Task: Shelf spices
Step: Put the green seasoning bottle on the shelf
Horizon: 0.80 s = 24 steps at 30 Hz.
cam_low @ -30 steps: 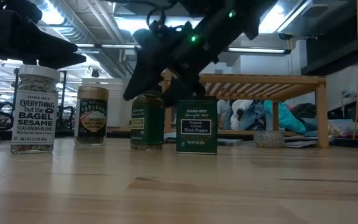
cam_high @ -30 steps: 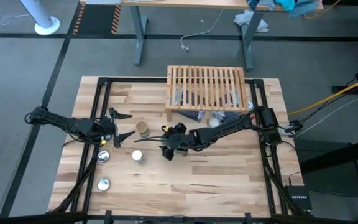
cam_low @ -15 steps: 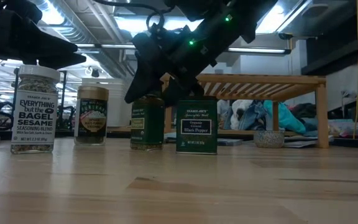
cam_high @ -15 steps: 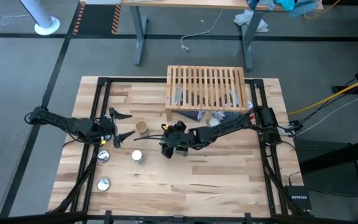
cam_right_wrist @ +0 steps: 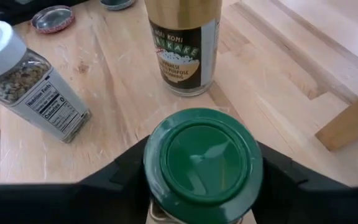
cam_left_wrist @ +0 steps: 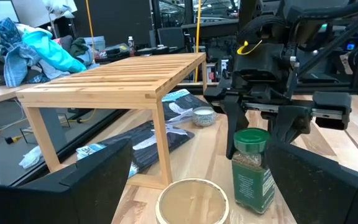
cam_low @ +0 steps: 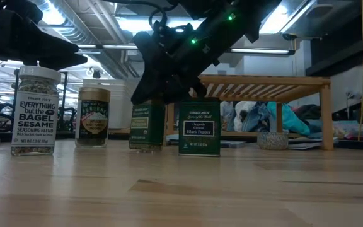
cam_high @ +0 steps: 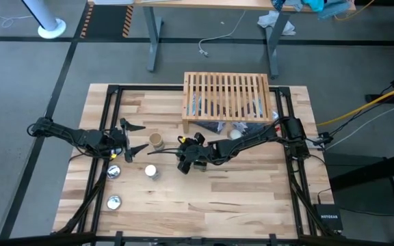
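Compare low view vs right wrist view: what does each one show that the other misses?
Low view only: the dark pepper tin, the wooden shelf behind it, and the front labels of the row of jars.

Right wrist view only: the green lid from above, sitting between the right gripper's two fingers, plus a flat silver round piece on the table.

Both: the green-lidded jar, the white-capped jar and the tan-brown jar, all upright.
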Each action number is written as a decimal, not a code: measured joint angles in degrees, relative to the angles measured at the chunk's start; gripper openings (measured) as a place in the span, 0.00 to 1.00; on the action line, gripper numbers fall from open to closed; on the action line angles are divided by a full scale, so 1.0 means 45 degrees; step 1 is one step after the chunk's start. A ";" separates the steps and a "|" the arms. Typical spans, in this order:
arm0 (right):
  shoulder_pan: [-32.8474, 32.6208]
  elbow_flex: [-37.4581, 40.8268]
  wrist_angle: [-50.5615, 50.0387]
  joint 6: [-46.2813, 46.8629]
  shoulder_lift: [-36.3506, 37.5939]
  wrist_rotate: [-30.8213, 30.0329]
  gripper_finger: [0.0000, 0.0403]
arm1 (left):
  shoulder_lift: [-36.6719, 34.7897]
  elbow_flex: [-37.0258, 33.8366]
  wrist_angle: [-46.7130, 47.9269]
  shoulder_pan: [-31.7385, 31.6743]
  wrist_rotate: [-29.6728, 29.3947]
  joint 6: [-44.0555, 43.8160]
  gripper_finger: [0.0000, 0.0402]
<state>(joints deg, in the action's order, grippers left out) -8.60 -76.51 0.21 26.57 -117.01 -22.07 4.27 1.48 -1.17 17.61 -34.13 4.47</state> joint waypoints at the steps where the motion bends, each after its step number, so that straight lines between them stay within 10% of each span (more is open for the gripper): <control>1: 0.0000 0.0000 0.0000 0.0005 0.0000 0.0000 0.50 | 0.0000 0.0000 0.0000 0.0000 0.0000 0.0005 0.90; 24: -0.0007 -0.1964 -0.1876 -0.1476 0.0049 -0.0150 0.50 | 0.0000 0.0001 0.0000 -0.0002 0.0000 0.0003 0.90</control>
<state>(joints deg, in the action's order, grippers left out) -8.63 -85.35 -8.23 19.93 -116.79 -22.74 4.27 1.48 -1.17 17.60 -34.13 4.49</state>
